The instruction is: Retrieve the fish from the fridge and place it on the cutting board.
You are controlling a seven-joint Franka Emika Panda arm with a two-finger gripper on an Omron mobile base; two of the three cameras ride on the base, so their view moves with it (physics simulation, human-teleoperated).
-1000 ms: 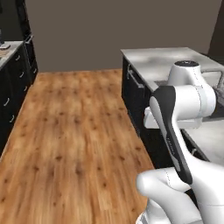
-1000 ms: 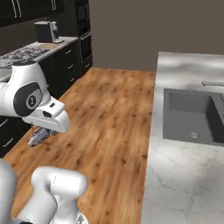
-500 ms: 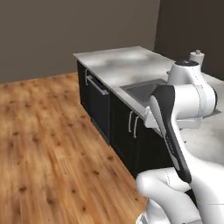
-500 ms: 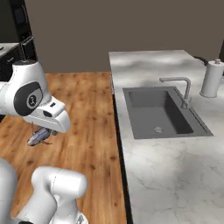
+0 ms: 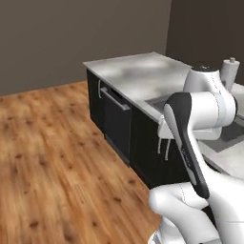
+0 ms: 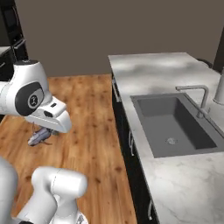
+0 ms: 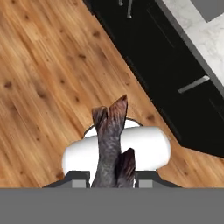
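Above the wooden floor (image 7: pixel 39 70), the pincer (image 7: pixel 109 177) clamped tight around the fish (image 7: pixel 110 144).

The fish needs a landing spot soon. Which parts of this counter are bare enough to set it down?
The marble counter is bare between its far end and the sink. A narrower bare stretch lies on the near side of the sink. It is crowded at the faucet and the white cylinder on the sink's right. The claw holds the fish over the floor.

Both base views looked forward and down from behind the arm, sharing the grey marble-topped table (image 5: pixel 138 71) (image 6: pixel 170 65); the hand view looked down close beside its black cabinet fronts (image 7: pixel 175 65).
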